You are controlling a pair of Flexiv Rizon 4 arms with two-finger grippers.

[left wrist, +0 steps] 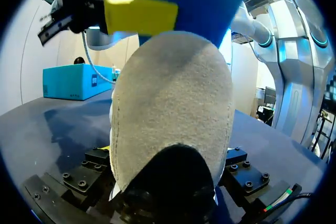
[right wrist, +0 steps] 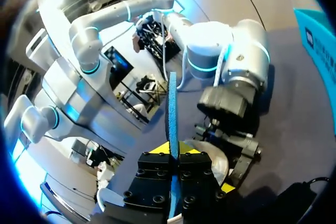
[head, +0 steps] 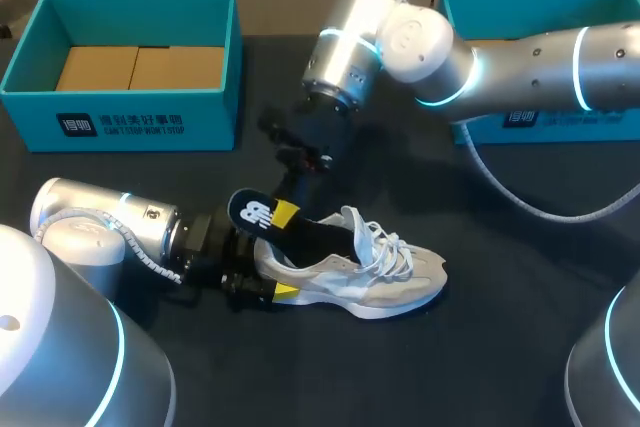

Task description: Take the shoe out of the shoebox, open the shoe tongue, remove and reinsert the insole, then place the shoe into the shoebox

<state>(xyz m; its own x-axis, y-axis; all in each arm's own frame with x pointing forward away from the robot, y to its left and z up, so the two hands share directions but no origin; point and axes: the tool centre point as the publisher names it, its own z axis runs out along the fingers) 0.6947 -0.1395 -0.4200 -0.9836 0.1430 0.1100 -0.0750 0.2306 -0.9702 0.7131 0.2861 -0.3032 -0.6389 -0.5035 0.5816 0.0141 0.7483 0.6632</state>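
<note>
My two arms are rounded silver-grey shells, the left arm [head: 100, 232] and the right arm [head: 520, 62] alike, each ringed at the joints with glowing cyan bands. A grey cable [head: 520, 202] loops off the right arm's shell, and a thinner white cable [head: 150, 259] hugs the left wrist. My left gripper [head: 262, 269] and right gripper [right wrist: 173, 153] are matt black blocks studded with dark socket-head screws [left wrist: 79, 183]. Both end in bright yellow tips.

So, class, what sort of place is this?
Probably a robotics lab bench: the left end effector grips a grey-and-white lace-up sneaker, the right end effector its black-and-blue insole, on a dark tabletop with a teal cardboard shoebox.
</note>
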